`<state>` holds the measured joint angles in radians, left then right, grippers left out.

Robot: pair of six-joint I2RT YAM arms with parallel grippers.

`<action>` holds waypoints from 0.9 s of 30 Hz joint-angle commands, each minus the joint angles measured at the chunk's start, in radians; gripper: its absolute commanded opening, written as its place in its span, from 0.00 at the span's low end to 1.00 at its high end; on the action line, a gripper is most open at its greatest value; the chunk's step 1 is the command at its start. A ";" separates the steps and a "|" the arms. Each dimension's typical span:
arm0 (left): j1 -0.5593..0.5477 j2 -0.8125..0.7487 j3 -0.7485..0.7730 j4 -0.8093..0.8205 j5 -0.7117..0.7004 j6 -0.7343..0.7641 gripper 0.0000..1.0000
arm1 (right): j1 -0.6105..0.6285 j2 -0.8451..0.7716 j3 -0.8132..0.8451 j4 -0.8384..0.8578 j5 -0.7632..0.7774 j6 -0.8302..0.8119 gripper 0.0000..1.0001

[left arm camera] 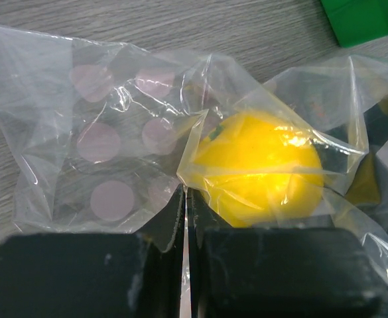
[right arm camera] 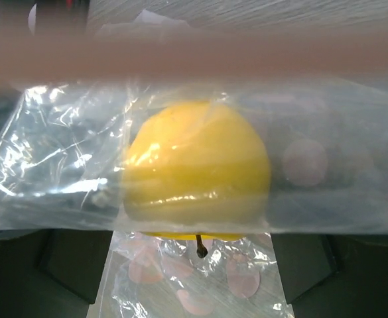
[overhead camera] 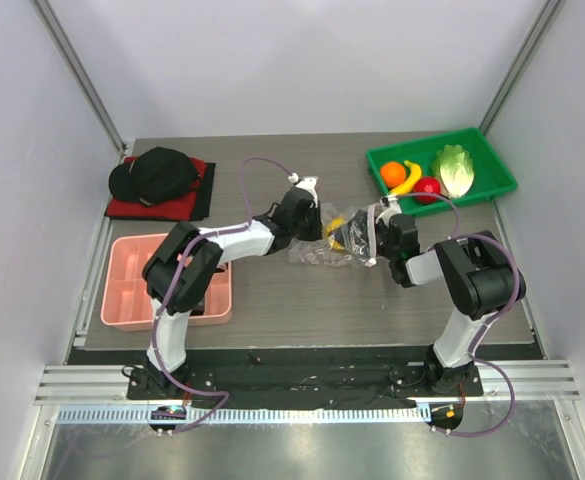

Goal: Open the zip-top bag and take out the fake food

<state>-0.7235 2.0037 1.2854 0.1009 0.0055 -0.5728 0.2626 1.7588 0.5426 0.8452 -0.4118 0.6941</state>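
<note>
Left hand [left arm camera: 186,222] pinches the zip-top bag [left arm camera: 101,132] (yellow fruit inside); right hand [right arm camera: 194,262] stands spread apart.

The zip-top bag [overhead camera: 332,240] is laid on the table [overhead camera: 302,300] between the left fingers [left arm camera: 81,271] and the right fingers [right arm camera: 67,262], with a fold caught between the left fingers. The yellow fruit is found inside the bag, just ahead of the left fingers. Behind and right of the right fingers a bin [overhead camera: 490,165] is placed, with orange [overhead camera: 392,173], banana [overhead camera: 408,180], round fruit [overhead camera: 427,187] and cabbage [overhead camera: 454,168] in it. Nearer and left of the left fingers a compartment tray [overhead camera: 122,300] is set. Behind-left, a cap [overhead camera: 157,172] is set on a cloth [overhead camera: 197,195].
</note>
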 commanded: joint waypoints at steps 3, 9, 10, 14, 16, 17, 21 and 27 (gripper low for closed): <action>-0.007 -0.032 -0.064 0.046 0.014 -0.006 0.03 | 0.007 0.027 0.037 0.086 0.033 -0.019 0.74; -0.008 -0.207 -0.139 -0.044 -0.091 0.074 0.22 | 0.007 -0.013 0.036 0.036 0.011 -0.016 0.33; -0.008 -0.235 -0.147 -0.081 -0.096 0.100 0.26 | 0.007 -0.030 0.034 -0.012 0.014 -0.022 0.30; -0.007 -0.397 -0.178 -0.164 -0.092 0.142 0.51 | 0.016 -0.160 0.031 -0.164 0.019 -0.056 0.18; -0.007 -0.439 -0.193 -0.203 -0.044 0.140 0.57 | 0.020 -0.217 0.033 -0.282 0.031 -0.079 0.15; -0.008 -0.457 -0.204 -0.225 -0.033 0.127 0.59 | 0.023 -0.270 0.036 -0.325 0.056 -0.084 0.13; -0.017 -0.568 -0.274 -0.201 0.043 0.068 0.58 | 0.024 -0.340 0.117 -0.661 0.033 -0.091 0.12; -0.053 -0.657 -0.308 -0.106 0.171 -0.047 0.50 | 0.078 -0.353 0.290 -1.207 0.132 -0.249 0.13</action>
<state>-0.7475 1.3994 0.9703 -0.0624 0.0708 -0.5297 0.2962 1.4391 0.7357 0.0540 -0.3588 0.5720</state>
